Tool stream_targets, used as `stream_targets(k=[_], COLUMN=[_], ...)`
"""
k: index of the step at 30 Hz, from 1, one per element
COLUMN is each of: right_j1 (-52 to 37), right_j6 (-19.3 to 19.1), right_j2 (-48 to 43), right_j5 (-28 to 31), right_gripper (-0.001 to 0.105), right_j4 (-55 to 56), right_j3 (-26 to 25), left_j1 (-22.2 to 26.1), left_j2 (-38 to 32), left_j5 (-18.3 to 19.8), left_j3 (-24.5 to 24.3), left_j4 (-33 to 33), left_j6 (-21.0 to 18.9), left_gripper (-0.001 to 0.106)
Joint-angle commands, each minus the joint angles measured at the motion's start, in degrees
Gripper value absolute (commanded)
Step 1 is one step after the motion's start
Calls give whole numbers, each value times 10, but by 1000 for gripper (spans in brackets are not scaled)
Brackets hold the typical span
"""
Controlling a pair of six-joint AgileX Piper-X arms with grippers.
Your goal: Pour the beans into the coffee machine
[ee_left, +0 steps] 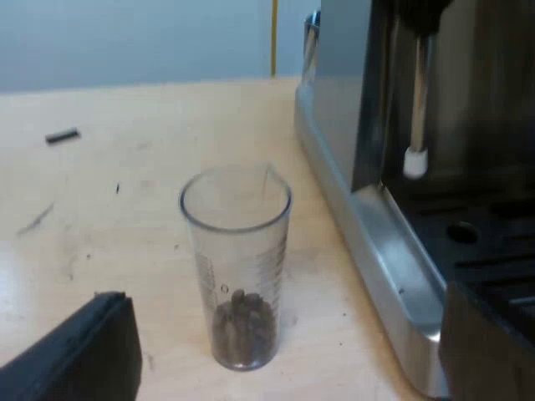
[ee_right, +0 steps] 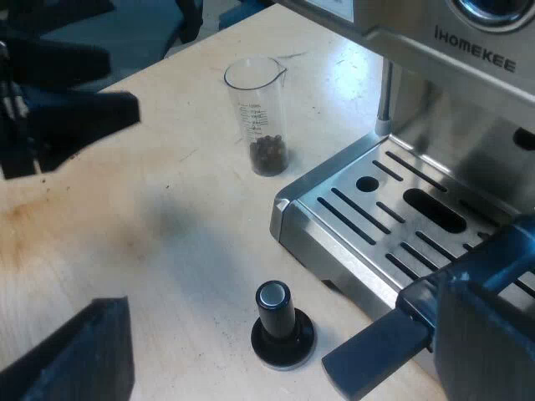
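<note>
"Where's the measuring glass (ee_left: 238, 267)?"

"Upright on the table (ee_left: 125, 209), just beside the espresso machine (ee_left: 343, 100), by its drip tray (ee_left: 393, 276). There are beans (ee_left: 242, 330) in its bottom. It's at twelve o'clock from the left gripper (ee_left: 284, 317), which gapes wide and grips nothing."

"And the right gripper (ee_right: 284, 305)?"

"Released too, and empty. The black-knobbed tamper (ee_right: 284, 342) stands at its twelve o'clock, near the tray's corner."

L view low, close to measuring glass (ee_left: 236, 267); R view higher, farther; share it, machine (ee_left: 338, 100).
</note>
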Motion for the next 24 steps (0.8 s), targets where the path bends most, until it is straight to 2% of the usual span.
stream_targets(k=[1, 8, 11, 14, 18, 24], right_j1=[1, 1, 1, 1, 1, 1], right_j6=[-3, -3, -3, -3, -3, -3], right_j2=[-1, -1, -1, -1, -1, -1], right_j5=[-5, -5, -5, -5, -5, -5], right_gripper=[79, 79, 79, 79, 79, 79], right_j4=[-7, -7, -7, -7, -7, -7], right_j3=[-7, -7, -7, -7, -7, -7], left_j1=[-3, -3, -3, -3, -3, -3], left_j2=[35, 125, 183, 221, 255, 310], left_j5=[-3, -3, -3, -3, -26, -28], left_j3=[3, 3, 3, 3, 3, 3], left_j4=[-62, -149, -207, -238, -263, -320], left_j6=[-4, -3, -3, -3, -3, -3], left_gripper=[82, 82, 82, 82, 82, 82])
